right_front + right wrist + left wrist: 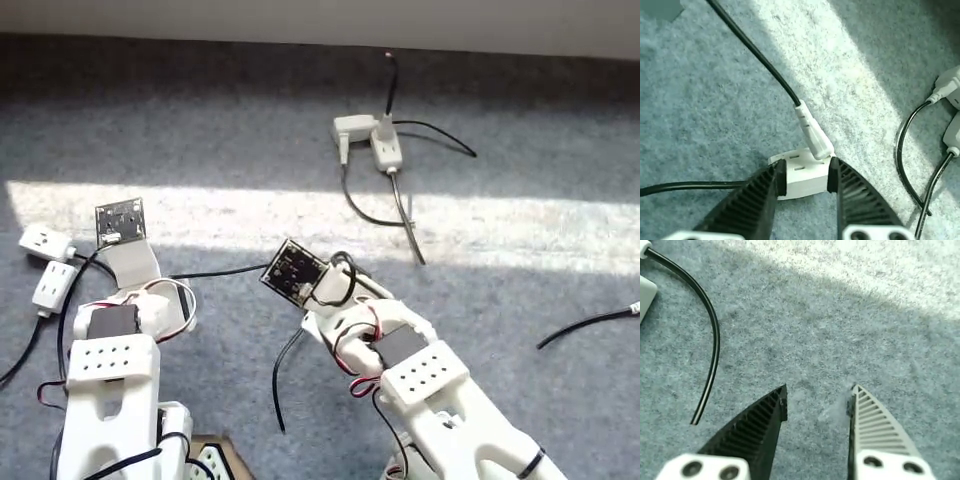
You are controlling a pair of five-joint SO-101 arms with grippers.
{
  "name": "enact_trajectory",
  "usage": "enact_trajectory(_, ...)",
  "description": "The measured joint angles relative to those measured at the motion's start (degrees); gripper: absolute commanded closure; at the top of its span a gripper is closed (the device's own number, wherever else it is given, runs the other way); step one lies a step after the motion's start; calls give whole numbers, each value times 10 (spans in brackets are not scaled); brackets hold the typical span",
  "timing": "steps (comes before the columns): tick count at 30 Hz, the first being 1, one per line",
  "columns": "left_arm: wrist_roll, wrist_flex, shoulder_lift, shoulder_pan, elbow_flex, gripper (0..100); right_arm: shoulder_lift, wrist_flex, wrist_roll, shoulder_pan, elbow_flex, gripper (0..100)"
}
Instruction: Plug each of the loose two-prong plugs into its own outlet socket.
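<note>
Over on the left, the left tool (819,390) hung wide open above grey carpet (850,315), gripping nothing, a black cord (715,335) curling beside it. Across now: the right tool (806,172) was clamped on a white outlet socket (800,186), the plug (812,132) meeting its far face, long axis running away from the tool, right arm clearly nearer, full seating hard to judge

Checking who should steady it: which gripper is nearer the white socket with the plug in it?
Right. The right gripper has a finger on each side of the white socket; the left gripper hangs open over bare carpet, away from it.
</note>
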Motion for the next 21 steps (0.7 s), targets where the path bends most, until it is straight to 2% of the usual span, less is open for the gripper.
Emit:
enact_trajectory(5,0,0,0,0,0,787,0,-14,-3,-1,0,843)
enact_trajectory(9,0,0,0,0,0,787,0,-14,-3,-4,0,764)
enact_trajectory(16,0,0,0,0,0,787,0,-42,-3,-4,-14,762)
enact_trajectory(21,0,0,0,0,0,787,36,-48,5,-39,-24,762)
